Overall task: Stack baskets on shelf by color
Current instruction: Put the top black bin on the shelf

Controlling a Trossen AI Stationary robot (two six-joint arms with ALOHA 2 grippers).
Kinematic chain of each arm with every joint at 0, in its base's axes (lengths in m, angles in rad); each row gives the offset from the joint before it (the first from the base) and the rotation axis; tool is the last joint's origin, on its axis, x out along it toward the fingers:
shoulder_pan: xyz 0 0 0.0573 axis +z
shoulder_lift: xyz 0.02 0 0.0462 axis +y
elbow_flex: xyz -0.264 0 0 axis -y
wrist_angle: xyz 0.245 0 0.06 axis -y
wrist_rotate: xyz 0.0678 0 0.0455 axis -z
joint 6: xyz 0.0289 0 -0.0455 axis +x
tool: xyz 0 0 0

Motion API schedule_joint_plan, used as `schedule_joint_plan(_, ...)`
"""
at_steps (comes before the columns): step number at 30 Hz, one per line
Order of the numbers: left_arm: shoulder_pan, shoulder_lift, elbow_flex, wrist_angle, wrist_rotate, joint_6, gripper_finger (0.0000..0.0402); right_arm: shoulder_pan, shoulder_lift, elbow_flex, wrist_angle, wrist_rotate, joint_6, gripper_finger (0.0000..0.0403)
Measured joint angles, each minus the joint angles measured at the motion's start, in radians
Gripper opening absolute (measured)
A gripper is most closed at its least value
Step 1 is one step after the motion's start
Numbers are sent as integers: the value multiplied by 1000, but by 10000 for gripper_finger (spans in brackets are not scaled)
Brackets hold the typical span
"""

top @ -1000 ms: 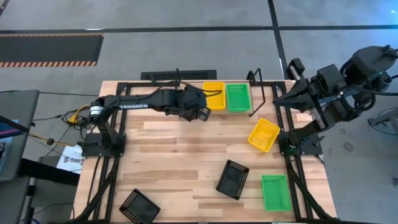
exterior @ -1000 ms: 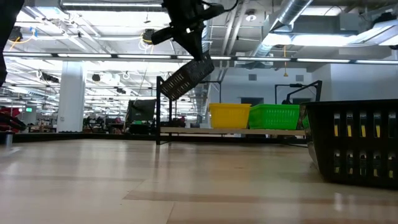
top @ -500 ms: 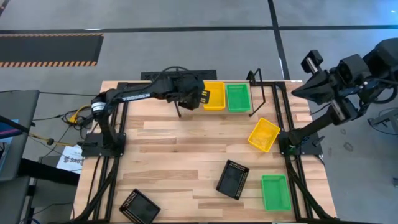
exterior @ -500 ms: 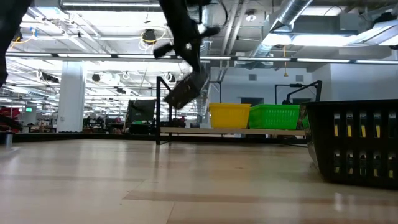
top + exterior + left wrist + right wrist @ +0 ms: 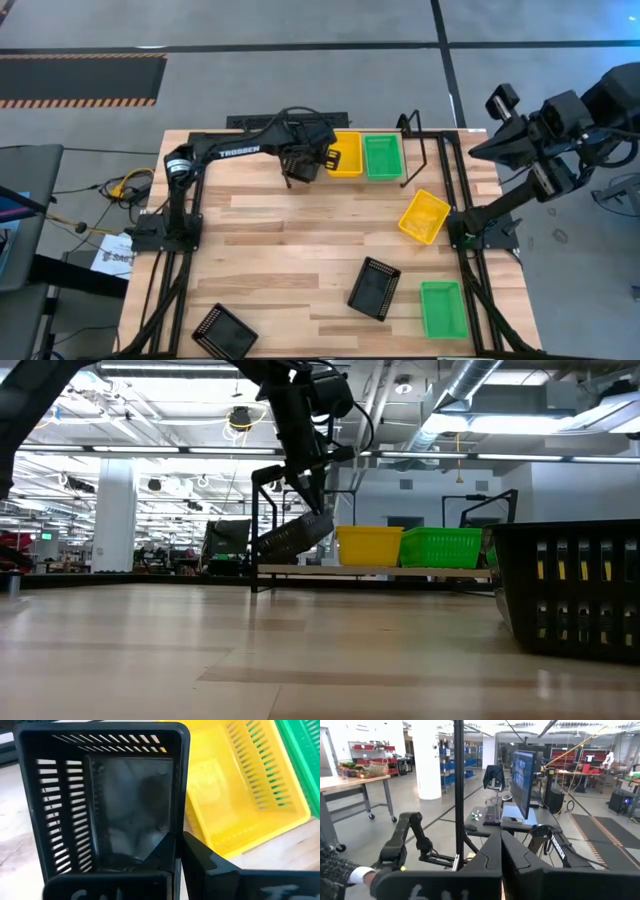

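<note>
My left gripper (image 5: 305, 160) is shut on a black basket (image 5: 293, 537) and holds it tilted just above the left end of the shelf (image 5: 370, 570), beside the yellow basket (image 5: 345, 153). A green basket (image 5: 382, 156) stands on the shelf next to the yellow one. On the table lie another yellow basket (image 5: 424, 216), a black basket (image 5: 374, 288), a green basket (image 5: 443, 308) and a second black basket (image 5: 223, 330). My right gripper (image 5: 501, 860) is shut, raised beyond the table's right edge. My left gripper holds the black basket (image 5: 110, 805) by the side wall (image 5: 175, 840) that faces the yellow basket (image 5: 240, 795), one finger inside and one finger (image 5: 205, 860) outside. The fingers come from above, pointing down. The basket hangs below them, tilted, with one end lower.
The shelf's black wire legs (image 5: 410, 125) rise at the far edge. The loose baskets lie over the table's right and near parts; bare wood shows at the centre and left (image 5: 270, 240). In the right wrist view a person's hand (image 5: 362, 876) shows in the room beyond.
My left gripper has come down toward the shelf's left end, carrying the black basket from high above the shelf to just over it; the basket has tipped flatter. My right arm has drawn back toward the table's right edge.
</note>
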Motion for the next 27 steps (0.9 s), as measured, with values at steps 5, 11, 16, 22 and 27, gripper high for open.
schedule_joint_plan(5,26,5,51,-11,30,-9,0,0,0,0,-8,0,0,8)
schedule_joint_plan(11,42,7,69,-6,44,12,0,0,3,0,-8,0,0,8)
schedule_joint_plan(16,42,8,69,-22,43,51,0,0,4,0,-9,0,0,8)
schedule_joint_plan(22,44,8,69,-25,47,57,0,0,3,0,-8,0,0,8)
schedule_joint_plan(27,43,8,69,-25,50,60,0,0,3,0,-8,0,1,9)
